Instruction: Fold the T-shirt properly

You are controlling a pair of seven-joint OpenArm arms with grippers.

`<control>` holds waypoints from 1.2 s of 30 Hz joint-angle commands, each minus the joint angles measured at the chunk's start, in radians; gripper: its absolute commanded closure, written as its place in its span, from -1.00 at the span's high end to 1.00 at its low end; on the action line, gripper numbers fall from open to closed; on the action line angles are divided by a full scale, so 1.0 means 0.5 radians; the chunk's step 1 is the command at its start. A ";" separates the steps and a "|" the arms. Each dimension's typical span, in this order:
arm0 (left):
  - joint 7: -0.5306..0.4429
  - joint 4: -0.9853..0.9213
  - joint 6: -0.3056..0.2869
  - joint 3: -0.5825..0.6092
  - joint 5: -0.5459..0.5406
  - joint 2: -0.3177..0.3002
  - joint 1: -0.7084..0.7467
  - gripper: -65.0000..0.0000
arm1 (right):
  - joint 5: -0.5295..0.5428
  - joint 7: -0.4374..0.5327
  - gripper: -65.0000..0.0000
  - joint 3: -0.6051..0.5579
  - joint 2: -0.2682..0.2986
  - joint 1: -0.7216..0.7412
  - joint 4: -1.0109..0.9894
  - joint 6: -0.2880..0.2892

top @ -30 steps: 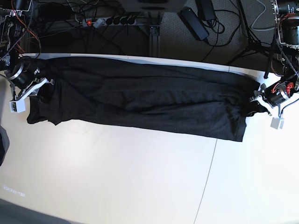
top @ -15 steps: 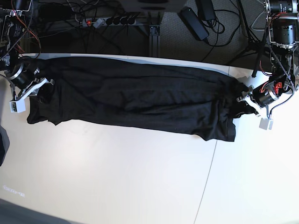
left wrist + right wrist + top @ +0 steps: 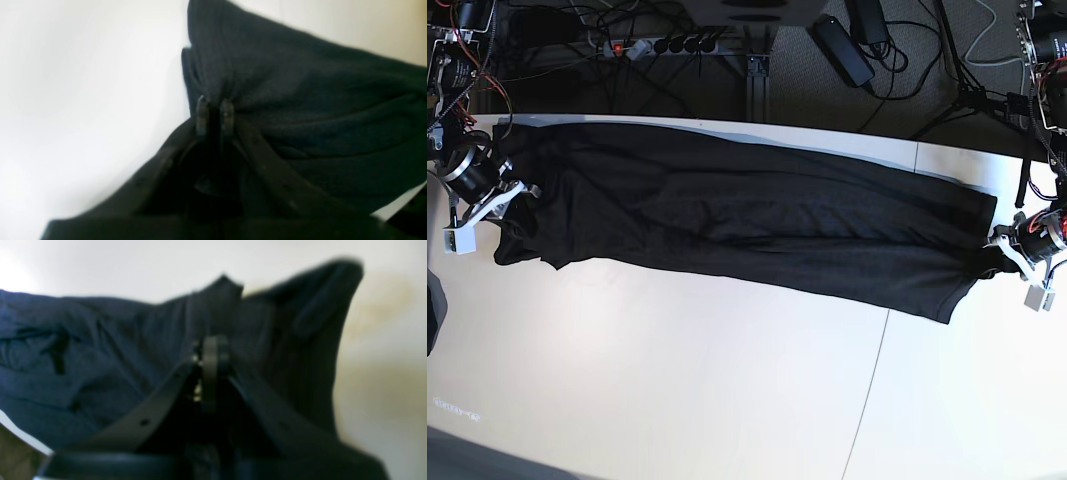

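The black T-shirt [image 3: 737, 215] lies stretched in a long folded band across the back of the white table [image 3: 677, 380], plain side up; no print shows. My left gripper [image 3: 997, 252], at the right of the base view, is shut on the shirt's right end; the left wrist view shows its fingertips [image 3: 201, 115] pinching black cloth [image 3: 300, 100]. My right gripper [image 3: 515, 200], at the left of the base view, is shut on the shirt's left end; the right wrist view shows its jaws closed in the fabric [image 3: 116, 350].
A power strip [image 3: 667, 44], a black adapter [image 3: 842, 48] and tangled cables lie on the dark floor behind the table's back edge. A seam [image 3: 867, 390] runs down the tabletop at the right.
The left gripper has moved right with the shirt's end, after a shift to the left half a second ago. The shirt is pulled longer and flatter. The right gripper has shifted slightly left.
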 commanded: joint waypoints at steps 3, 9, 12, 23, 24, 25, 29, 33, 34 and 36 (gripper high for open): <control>-0.038 0.027 0.018 -0.014 0.060 -0.053 -0.078 -1.00 | 0.029 0.022 -1.00 0.014 0.042 0.072 0.034 0.123; -0.058 0.027 0.024 -0.014 0.164 -0.117 -0.185 -1.00 | 0.031 0.021 -1.00 0.015 0.044 0.135 0.034 0.123; -0.049 0.029 0.025 -0.014 0.165 -0.159 -0.227 -1.00 | 0.030 0.015 -1.00 0.015 0.043 0.138 0.034 0.123; -0.044 0.033 0.029 -0.014 0.110 -0.188 -0.243 -1.00 | 0.030 0.015 -1.00 0.015 0.043 0.138 0.034 0.123; -0.044 0.033 0.029 -0.014 0.103 -0.188 -0.241 -1.00 | 0.030 0.015 -1.00 0.015 0.043 0.138 0.034 0.123; -0.052 0.033 0.029 -0.014 0.094 -0.188 -0.237 -1.00 | 0.030 0.015 -1.00 0.015 0.043 0.138 0.034 0.123; -0.060 0.031 0.028 -0.014 0.012 -0.188 -0.233 -0.87 | 0.025 0.015 -0.89 0.015 0.043 0.138 0.034 0.123; -0.060 0.031 0.029 -0.014 -0.024 -0.188 -0.233 0.05 | 0.021 0.016 -0.57 0.015 0.043 0.138 0.034 0.123; -0.060 0.031 0.029 -0.014 -0.026 -0.188 -0.233 0.11 | 0.021 0.016 -0.57 0.015 0.043 0.138 0.034 0.123; -0.072 0.031 0.029 -0.014 -0.024 -0.188 -0.233 0.11 | 0.021 0.016 -0.57 0.015 0.043 0.138 0.034 0.123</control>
